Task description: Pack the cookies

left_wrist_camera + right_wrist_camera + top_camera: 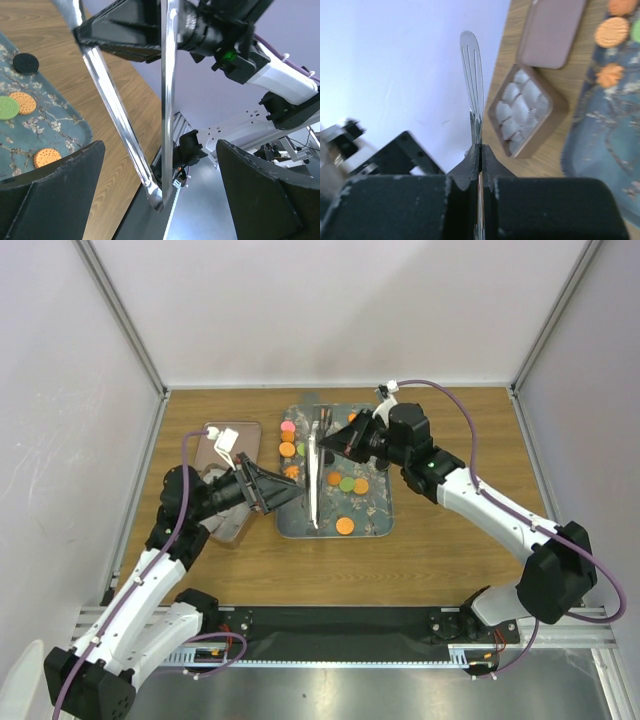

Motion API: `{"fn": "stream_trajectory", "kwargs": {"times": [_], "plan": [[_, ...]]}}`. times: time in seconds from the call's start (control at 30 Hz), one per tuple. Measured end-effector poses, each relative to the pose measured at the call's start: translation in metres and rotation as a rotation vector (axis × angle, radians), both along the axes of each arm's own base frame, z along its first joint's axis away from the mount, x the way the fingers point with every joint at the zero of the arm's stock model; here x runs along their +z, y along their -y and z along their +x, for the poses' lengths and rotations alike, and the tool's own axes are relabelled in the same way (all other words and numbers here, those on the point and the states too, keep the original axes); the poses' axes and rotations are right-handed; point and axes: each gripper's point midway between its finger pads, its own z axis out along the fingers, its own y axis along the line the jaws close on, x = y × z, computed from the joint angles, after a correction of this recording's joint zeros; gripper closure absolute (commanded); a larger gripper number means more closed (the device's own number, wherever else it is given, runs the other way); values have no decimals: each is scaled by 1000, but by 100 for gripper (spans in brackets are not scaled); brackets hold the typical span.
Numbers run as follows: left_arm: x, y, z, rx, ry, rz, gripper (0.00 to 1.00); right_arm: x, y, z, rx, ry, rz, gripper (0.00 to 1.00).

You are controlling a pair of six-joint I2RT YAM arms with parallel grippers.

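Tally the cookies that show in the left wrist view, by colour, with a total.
Black cookies: 1
Green cookies: 1
Orange cookies: 2
Total: 4

Green cookie [299,448] half behind tongs [313,480]; tin [230,527] mostly under left arm [180,515].
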Motion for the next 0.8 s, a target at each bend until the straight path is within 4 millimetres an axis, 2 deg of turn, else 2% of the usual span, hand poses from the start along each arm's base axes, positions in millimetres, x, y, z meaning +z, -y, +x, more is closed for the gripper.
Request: {"fn": "stream_trajectory", "kwargs": {"times": [0.23,0.43,0.8], "plan": [[-7,1,3,1,-36,11,0,38,-24,-11,45,71,114,100],[-1,2,2,-3,-58,-20,1,53,-37,-16,64,107,179,100],[21,2,-8,-28,-58,-97,11,77,-58,-24,95,193,315,100]]}}
